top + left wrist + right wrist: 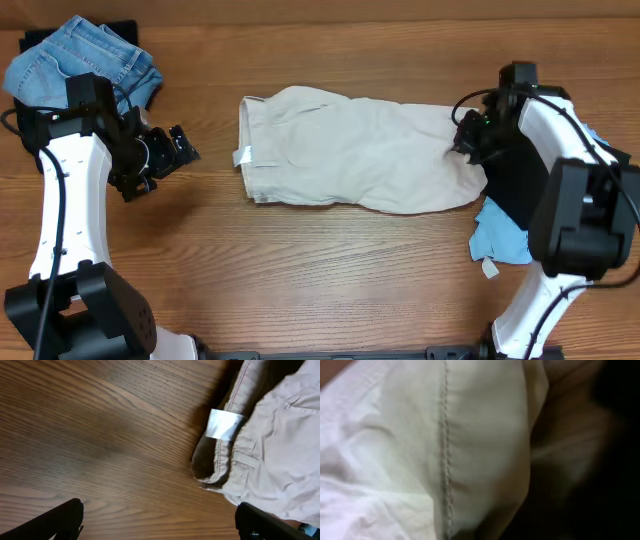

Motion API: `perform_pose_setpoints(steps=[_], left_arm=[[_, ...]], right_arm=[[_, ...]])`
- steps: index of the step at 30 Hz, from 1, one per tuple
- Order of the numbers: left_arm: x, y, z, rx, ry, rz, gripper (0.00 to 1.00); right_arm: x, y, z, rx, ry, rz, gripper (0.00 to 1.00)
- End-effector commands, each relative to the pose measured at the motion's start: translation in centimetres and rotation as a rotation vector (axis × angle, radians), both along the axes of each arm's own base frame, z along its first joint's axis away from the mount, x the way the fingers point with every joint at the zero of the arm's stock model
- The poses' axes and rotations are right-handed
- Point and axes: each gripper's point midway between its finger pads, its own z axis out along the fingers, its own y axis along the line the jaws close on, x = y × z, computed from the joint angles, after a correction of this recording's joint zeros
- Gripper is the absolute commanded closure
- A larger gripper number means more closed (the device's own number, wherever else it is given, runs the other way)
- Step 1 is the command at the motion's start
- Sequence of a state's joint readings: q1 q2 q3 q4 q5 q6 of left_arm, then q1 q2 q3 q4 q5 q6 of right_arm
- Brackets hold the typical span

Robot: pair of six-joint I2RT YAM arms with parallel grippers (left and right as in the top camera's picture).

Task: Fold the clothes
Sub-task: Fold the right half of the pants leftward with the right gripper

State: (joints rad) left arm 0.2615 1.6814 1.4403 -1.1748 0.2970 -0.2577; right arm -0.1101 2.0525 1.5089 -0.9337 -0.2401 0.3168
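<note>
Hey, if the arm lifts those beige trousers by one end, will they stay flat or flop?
Probably flop: the trousers lie in soft wrinkles, so the unheld part would likely sag and drag. The thicker waistband may hang heavier than the legs. Pushed across the wood table, they would likely bunch up.

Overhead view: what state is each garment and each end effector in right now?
Trousers: laid out lengthwise, waistband at the left, creased.
White label: sticking out at the waistband edge.
Jeans: bunched in a heap, far left corner.
Blue cloth: crumpled, partly under the right arm.
Left end effector: open, empty, beside the waistband.
Right end effector: at the trousers' leg end; open or shut unclear.
</note>
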Motion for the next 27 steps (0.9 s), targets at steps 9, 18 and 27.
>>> perform_pose_setpoints(steps=[9, 18, 27], left_arm=[[0.2, -0.6, 0.4, -0.002, -0.023, -0.031, 0.00], [0.2, -0.9, 0.4, -0.001, -0.022, -0.043, 0.00], [0.3, -1.0, 0.4, 0.001, -0.025, -0.053, 0.00]], right_arm=[[0.7, 8.0, 5.3, -0.314, -0.179, 0.212, 0.96], [1.0, 16.2, 8.2, -0.207, -0.273, 0.262, 0.96], [2.4, 17.6, 15.2, -0.152, -0.356, 0.268, 0.96]])
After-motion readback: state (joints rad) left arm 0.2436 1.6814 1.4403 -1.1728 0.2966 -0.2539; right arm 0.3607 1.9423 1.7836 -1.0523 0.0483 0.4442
